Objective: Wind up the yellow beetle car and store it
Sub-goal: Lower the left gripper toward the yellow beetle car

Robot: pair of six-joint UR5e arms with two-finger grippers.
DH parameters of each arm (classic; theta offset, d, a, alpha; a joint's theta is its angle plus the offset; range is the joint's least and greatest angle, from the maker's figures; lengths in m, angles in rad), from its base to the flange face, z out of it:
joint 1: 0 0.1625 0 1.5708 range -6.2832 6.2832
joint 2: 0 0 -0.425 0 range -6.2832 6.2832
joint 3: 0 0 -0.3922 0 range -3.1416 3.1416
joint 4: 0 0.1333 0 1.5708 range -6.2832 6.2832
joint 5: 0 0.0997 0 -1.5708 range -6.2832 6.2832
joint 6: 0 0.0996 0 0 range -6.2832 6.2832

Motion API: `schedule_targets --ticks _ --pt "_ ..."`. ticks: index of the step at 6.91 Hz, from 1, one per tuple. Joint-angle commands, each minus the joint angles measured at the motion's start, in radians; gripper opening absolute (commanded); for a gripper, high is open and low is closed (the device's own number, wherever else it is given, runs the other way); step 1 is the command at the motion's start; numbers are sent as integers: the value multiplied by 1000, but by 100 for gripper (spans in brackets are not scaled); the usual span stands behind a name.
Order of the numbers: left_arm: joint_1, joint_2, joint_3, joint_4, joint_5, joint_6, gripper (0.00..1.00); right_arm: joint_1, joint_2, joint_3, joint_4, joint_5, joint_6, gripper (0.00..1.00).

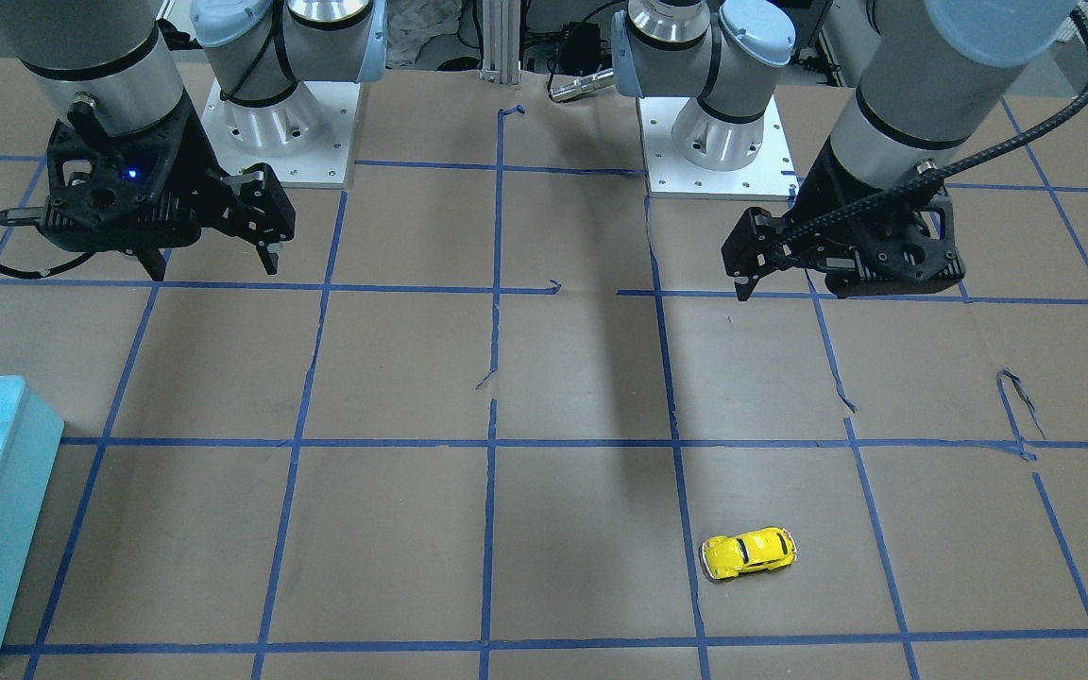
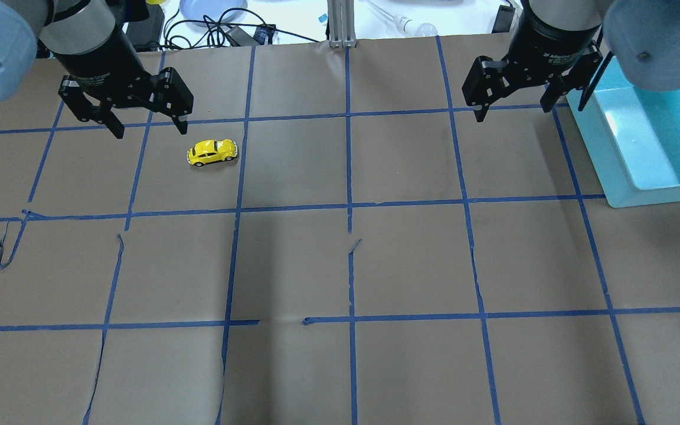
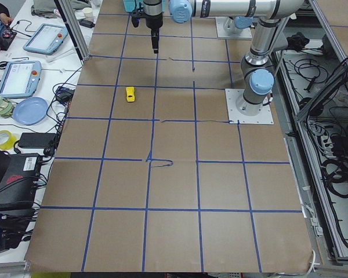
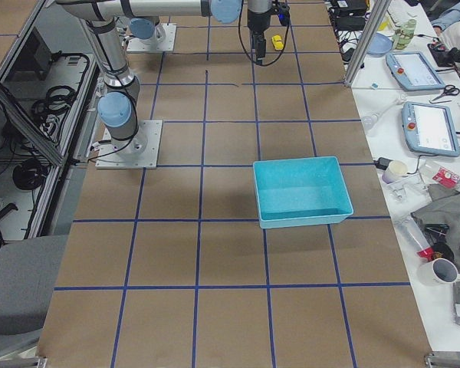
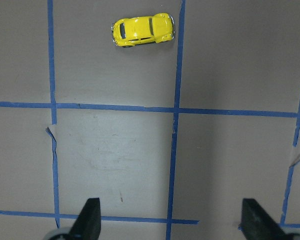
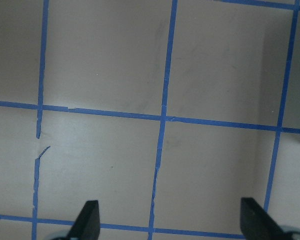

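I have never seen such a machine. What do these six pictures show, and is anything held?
These are two robot arms at one table, each ending in a black two-finger gripper. Two pictures look down on the table, one from behind the robot, one facing it; two look along it from its ends; two come from cameras on the wrists. The table is covered with brown paper marked by blue tape squares. On it stand a tiny glossy yellow toy beetle car and, far from it, a light-blue plastic bin. The left gripper hangs open near the car, the right gripper open near the bin. Nothing is held.
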Motion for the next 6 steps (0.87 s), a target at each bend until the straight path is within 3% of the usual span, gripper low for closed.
schedule_targets --ticks 1,3,4,6 --pt "1 -1 -3 1 -3 -1 100 0 0 0 2 0 0 100" --pt "4 -48 -10 41 0 -15 100 0 0 2 0 0 0 100" --pt "5 -51 -36 175 6 -33 100 0 0 0 2 0 0 100" --pt "19 -94 -63 267 6 -372 100 0 0 0 2 0 2 100"
